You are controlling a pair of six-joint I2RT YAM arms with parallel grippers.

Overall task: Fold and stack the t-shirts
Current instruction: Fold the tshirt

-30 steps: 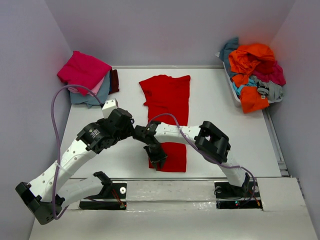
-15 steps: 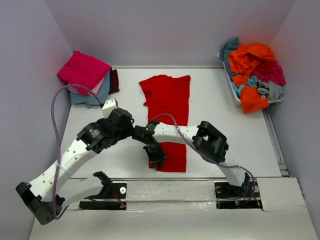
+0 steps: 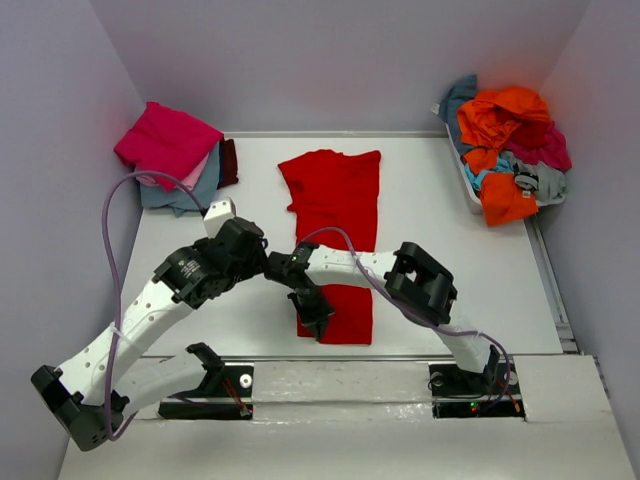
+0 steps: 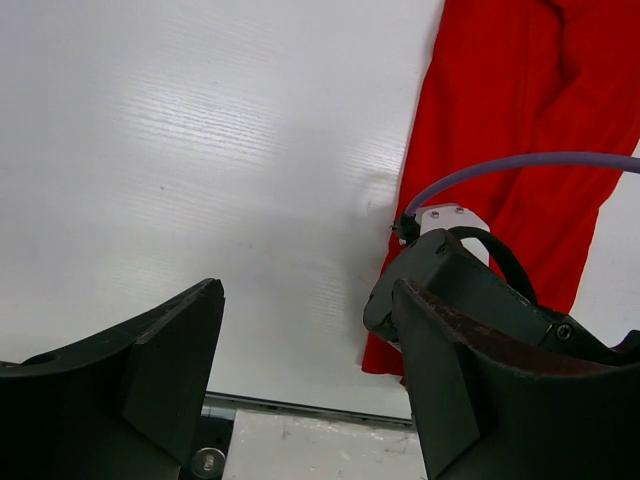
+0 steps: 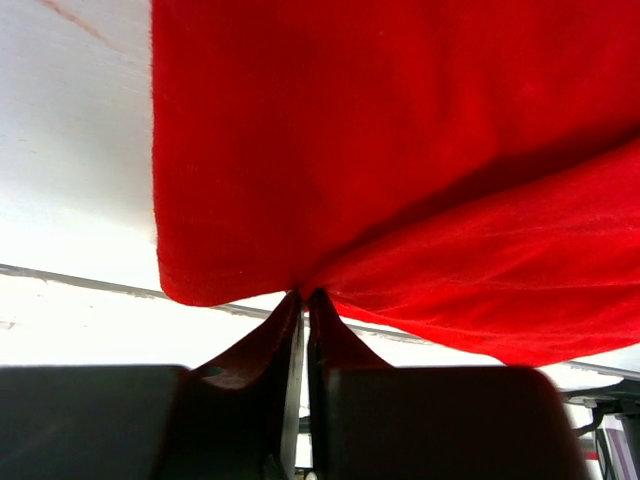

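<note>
A bright red t-shirt [image 3: 335, 210] lies lengthwise in the middle of the table, folded narrow. My right gripper [image 3: 312, 318] is shut on its near left hem; in the right wrist view the shut jaws [image 5: 305, 297] pinch the red cloth [image 5: 400, 150] and lift its edge. My left gripper [image 3: 262, 262] is open and empty, just left of the shirt and above the table; in the left wrist view [image 4: 310, 380] the shirt [image 4: 520, 110] lies to the right, behind the right arm's wrist [image 4: 470, 290].
Folded shirts, magenta on top of pale pink, grey-blue and maroon, are stacked [image 3: 170, 140] at the back left. A white bin [image 3: 505, 150] at the back right holds a heap of orange, teal, grey and magenta shirts. The table's front edge [image 3: 350, 350] is close behind the right gripper.
The right gripper with the hem has shifted very slightly right and towards the near edge. The left arm has barely moved.
</note>
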